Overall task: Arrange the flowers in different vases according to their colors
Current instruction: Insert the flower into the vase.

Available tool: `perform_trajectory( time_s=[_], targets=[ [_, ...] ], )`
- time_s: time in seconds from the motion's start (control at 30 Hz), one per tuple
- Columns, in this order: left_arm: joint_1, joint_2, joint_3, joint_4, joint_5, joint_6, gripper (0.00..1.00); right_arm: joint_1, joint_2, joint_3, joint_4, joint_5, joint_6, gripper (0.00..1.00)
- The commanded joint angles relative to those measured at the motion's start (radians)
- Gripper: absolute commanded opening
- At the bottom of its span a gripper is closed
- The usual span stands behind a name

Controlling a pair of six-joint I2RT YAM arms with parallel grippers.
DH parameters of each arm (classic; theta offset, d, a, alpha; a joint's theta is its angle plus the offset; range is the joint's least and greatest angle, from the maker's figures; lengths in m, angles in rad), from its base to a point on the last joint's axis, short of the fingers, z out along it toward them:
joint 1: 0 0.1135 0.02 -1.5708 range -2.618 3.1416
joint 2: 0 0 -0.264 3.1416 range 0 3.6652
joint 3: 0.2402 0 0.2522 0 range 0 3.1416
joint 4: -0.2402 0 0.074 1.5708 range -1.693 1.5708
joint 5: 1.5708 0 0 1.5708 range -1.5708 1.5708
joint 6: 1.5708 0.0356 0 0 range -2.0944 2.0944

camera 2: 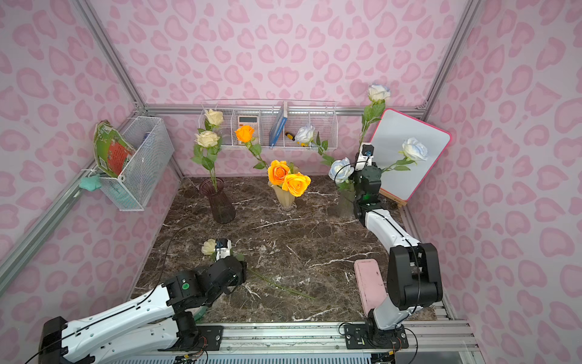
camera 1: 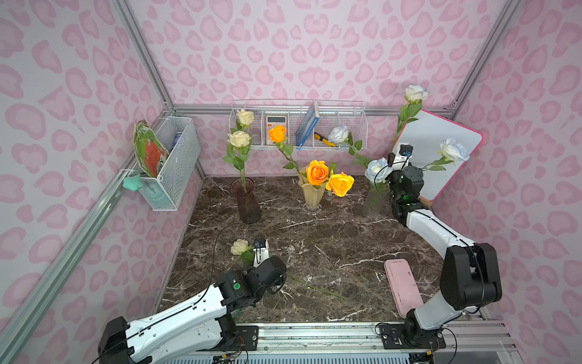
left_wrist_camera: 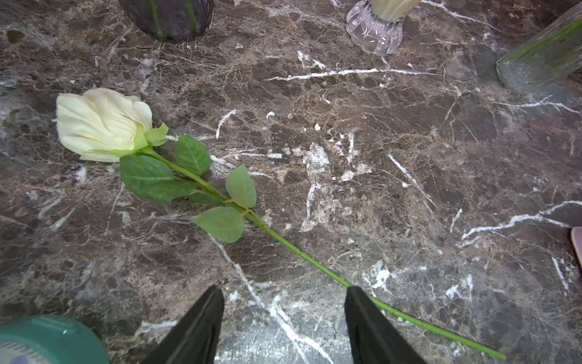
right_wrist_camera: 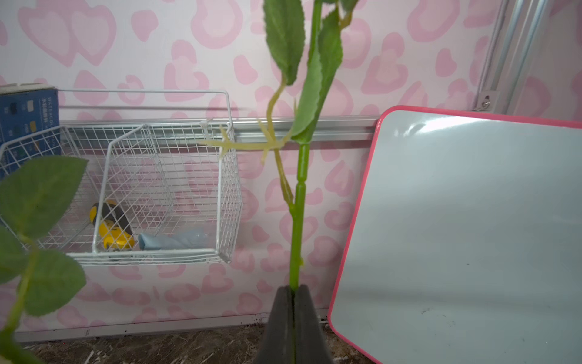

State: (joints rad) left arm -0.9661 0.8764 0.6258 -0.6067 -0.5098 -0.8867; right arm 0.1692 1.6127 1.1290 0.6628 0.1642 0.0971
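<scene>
Right gripper (right_wrist_camera: 293, 293) pinches blue-white rose stem (right_wrist_camera: 297, 220), upright near clear cylinder vase (camera 1: 374, 203); crowded blooms may block insertion. Left gripper (left_wrist_camera: 283, 299) gapes wide, empty; cream rose (left_wrist_camera: 104, 124) flat on marble table (left_wrist_camera: 409, 157), one finger overlapping its thin stem, which risks rolling away.

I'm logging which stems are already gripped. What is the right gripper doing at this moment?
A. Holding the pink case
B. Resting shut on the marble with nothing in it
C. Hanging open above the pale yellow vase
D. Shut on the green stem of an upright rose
D: in the right wrist view the right gripper has its jaws pressed together on the upright green stem, which a top view shows is topped by the white-blue rose.
</scene>
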Motion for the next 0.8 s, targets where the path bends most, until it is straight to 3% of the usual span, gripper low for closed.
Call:
perform_trajectory(
  time_s=[0.0, 0.17, 0.33, 0.47, 0.6, 0.77],
  targets=[
    [0.001, 0.0, 0.0, 0.012, -0.006, 0.006, 0.67, 0.004, -0.007, -0.02, 0.086, 0.009, 0.003, 0.0],
    [0.001, 0.007, 0.003, 0.013, -0.006, 0.009, 0.67, 0.024, -0.038, -0.07, 0.123, 0.04, -0.016, 0.0],
    [0.001, 0.005, 0.001, 0.016, -0.001, 0.008, 0.67, 0.03, -0.067, -0.112, 0.138, 0.031, -0.013, 0.2],
    [0.001, -0.003, -0.002, 0.015, 0.006, 0.009, 0.67, 0.034, -0.086, -0.116, 0.12, 0.029, -0.011, 0.29],
    [0.001, -0.02, -0.008, 0.011, 0.01, 0.008, 0.67, 0.035, -0.116, -0.126, 0.112, 0.032, -0.009, 0.32],
    [0.001, -0.043, -0.011, 0.008, 0.017, 0.011, 0.67, 0.038, -0.188, -0.126, 0.069, 0.008, 0.002, 0.45]
  ],
)
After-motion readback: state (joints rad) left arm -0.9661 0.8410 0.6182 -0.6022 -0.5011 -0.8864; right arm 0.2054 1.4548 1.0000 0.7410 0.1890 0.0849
